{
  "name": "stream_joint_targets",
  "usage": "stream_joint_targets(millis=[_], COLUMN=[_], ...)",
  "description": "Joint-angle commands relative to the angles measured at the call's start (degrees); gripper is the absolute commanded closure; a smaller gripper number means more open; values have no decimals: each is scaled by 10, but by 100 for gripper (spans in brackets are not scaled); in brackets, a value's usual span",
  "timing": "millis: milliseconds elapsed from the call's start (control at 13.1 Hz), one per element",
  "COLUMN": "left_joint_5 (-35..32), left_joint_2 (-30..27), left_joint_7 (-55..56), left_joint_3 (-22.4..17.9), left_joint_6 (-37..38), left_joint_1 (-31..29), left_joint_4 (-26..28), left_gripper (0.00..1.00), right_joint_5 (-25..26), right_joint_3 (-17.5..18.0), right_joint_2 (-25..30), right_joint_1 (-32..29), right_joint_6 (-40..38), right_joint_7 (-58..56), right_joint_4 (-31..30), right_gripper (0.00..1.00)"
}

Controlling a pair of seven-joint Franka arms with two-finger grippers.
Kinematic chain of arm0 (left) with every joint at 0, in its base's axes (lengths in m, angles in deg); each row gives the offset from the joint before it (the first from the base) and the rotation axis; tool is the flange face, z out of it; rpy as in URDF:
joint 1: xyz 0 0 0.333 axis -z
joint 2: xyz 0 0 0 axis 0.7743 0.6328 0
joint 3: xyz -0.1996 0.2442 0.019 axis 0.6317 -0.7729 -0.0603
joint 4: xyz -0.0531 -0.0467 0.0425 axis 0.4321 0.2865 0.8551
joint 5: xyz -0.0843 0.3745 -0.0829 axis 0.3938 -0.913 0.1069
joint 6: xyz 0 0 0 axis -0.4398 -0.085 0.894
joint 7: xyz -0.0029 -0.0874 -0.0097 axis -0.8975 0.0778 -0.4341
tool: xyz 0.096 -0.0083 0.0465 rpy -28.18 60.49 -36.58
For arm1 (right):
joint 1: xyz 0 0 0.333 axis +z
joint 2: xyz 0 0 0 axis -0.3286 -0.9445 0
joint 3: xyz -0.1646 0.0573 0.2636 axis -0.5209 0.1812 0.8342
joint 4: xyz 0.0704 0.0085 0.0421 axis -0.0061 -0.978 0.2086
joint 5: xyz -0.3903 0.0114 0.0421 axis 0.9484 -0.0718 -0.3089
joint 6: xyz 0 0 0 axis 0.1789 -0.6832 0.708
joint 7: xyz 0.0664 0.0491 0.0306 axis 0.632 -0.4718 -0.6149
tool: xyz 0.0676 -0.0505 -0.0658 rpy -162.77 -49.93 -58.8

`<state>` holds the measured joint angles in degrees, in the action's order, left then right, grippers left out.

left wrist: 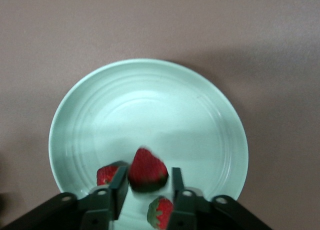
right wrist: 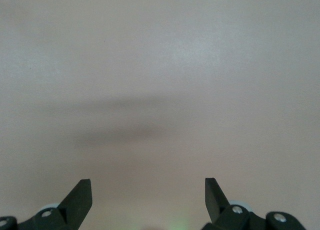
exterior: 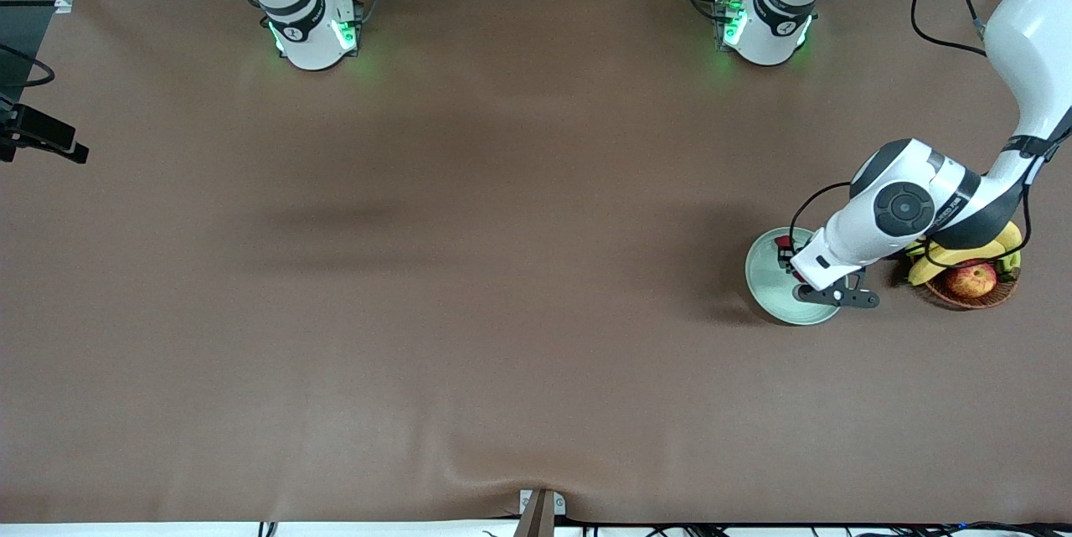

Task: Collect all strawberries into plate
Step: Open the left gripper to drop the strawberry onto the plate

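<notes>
I see the brown counter (exterior: 469,286) with the mint-green plate (exterior: 766,286) at the left arm's end, just beside a wicker basket (exterior: 971,292) holding bananas (exterior: 955,256) and an apple (exterior: 971,279). My left gripper (left wrist: 147,190) hangs over the plate; one strawberry (left wrist: 146,170) sits between its fingers, which stand slightly apart, and I cannot tell whether they grip it. Two more strawberries (left wrist: 106,174) (left wrist: 161,213) lie on the plate beside it. My right arm waits; its gripper (right wrist: 148,195) is spread wide above bare counter.
</notes>
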<state>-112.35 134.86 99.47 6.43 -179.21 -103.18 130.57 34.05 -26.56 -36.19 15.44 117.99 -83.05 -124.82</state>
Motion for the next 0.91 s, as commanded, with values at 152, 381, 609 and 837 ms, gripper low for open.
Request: stream_joint_targets(millis=[152,381,609,837], left_joint_5=[12,52,53,53], left_joint_2=[-19,-20,-20,-21], left_joint_7=[2,4,0,-3], left_joint_3=[25,117,195,262], left_joint_6=[19,164,256,333], left_joint_1=[3,-1,1,0], left_joint_4=[-27,-110,-191,-244], left_gripper=[0,0,0,0], right_joint_5=[-1,-1,-1,-1], right_joint_3=[-1,-1,-1,-1], right_joint_2=[-1,-1,-1,-1], right_joint_1=[0,0,1,1], right_joint_6=[-2,-2,-2,-2], right_joint_7=[-3,-3,-3,-3], right_joint_4=[4,4,4,4], right_gripper=[0,0,0,0])
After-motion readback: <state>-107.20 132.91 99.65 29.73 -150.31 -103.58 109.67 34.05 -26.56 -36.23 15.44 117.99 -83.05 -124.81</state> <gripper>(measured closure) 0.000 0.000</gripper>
